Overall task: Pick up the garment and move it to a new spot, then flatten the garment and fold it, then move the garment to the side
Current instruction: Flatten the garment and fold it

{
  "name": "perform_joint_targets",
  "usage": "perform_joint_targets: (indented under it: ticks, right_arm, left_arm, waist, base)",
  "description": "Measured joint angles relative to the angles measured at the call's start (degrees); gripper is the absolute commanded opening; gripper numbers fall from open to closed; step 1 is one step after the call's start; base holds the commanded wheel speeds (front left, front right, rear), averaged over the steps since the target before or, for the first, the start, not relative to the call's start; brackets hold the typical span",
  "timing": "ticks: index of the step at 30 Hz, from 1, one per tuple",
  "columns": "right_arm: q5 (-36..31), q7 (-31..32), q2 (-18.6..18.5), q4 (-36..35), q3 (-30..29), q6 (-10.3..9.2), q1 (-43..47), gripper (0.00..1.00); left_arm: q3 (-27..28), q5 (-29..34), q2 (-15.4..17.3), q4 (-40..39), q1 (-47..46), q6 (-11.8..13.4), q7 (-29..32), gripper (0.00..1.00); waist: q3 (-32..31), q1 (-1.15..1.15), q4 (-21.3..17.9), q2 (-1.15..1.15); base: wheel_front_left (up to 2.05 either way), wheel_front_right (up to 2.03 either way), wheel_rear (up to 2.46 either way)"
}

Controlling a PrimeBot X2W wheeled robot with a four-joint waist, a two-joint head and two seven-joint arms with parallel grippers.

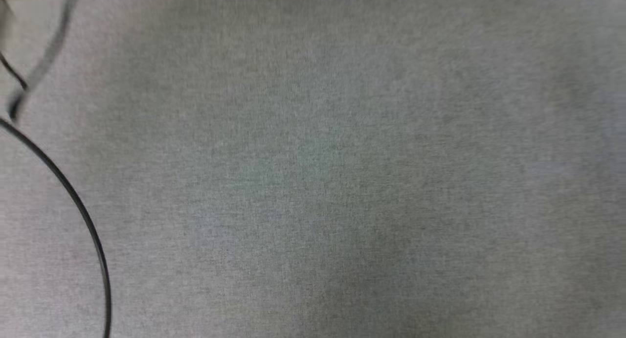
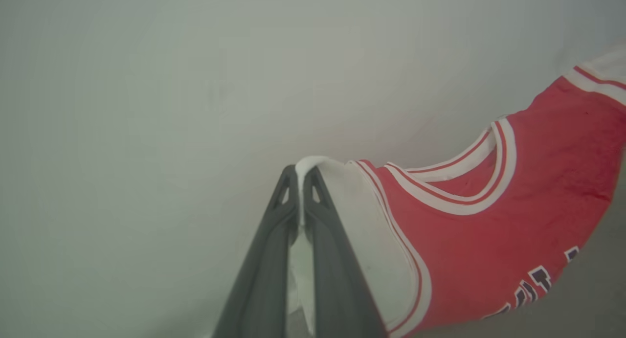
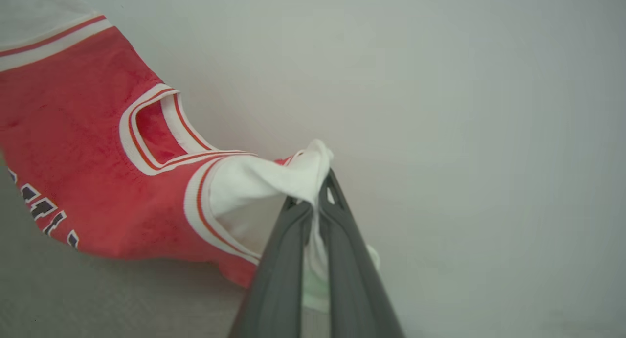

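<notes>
- Left wrist view: my left gripper (image 2: 301,174) is pinched tight on a white fold at one shoulder of the garment (image 2: 489,240), with only cloth between the jaws.
- Right wrist view: my right gripper (image 3: 318,189) is clamped the same way on the bunched white sleeve at the other shoulder.
- The red jersey hangs between my two claws, sagging in the middle, neck opening and black letters towards the wrist cameras.
- I judge this two-shoulder hold is meant to spread it for carrying and laying flat.
- Its lower part nears the grey surface (image 3: 98,299); whether they touch I cannot tell.
- Head view: a black cable (image 1: 83,215) curves across grey fabric (image 1: 342,181).
</notes>
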Motion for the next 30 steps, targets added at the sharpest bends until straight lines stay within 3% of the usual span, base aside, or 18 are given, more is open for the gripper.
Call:
perform_joint_targets:
  ticks: [3,10,18,25,26,30]
  right_arm:
    - [1.64,-1.14,0.3,-0.44,2.33,0.0,5.93,0.0]
    - [5.25,-3.66,-1.25,-2.65,6.68,0.0,18.63,0.0]
    - [9.5,-4.81,-5.56,-7.13,11.09,0.0,33.64,0.0]
    - [11.55,-5.15,-9.58,-9.84,11.28,0.0,45.96,0.0]
    - [12.84,-5.17,-11.61,-11.14,10.88,0.0,51.74,0.0]
    - [13.74,-5.22,-14.07,-13.17,10.06,0.0,59.0,0.0]
  left_arm:
    - [-1.04,-1.02,0.92,-1.05,7.04,0.09,-1.37,0.0]
    - [-1.67,-5.09,3.28,-7.94,25.14,4.91,-3.91,0.0]
    - [-2.64,-10.32,8.18,-19.49,47.52,11.2,-5.64,0.0]
    - [-1.92,-15.17,12.88,-28.2,65.17,17.07,-6.75,0.0]
    - [-2.0,-16.21,13.92,-30.71,71.03,18.76,-7.06,0.0]
    - [-1.46,-18.09,14.33,-33.41,78.21,20.27,-7.16,0.0]
  waist:
    - [-2.65,0.0,-0.28,0.0]
    - [-8.73,-0.01,-0.7,0.0]
    - [-15.29,-0.02,-0.86,0.0]
    - [-20.67,-0.02,-1.37,0.0]
    - [-22.85,-0.02,-1.39,0.0]
    - [-25.38,-0.02,-1.25,0.0]
  base:
    - [0.0,0.0,0.0]
    - [0.0,0.0,0.0]
    - [0.0,0.0,0.0]
    - [0.0,0.0,0.0]
    - [0.0,0.0,0.0]
    - [0.0,0.0,0.0]
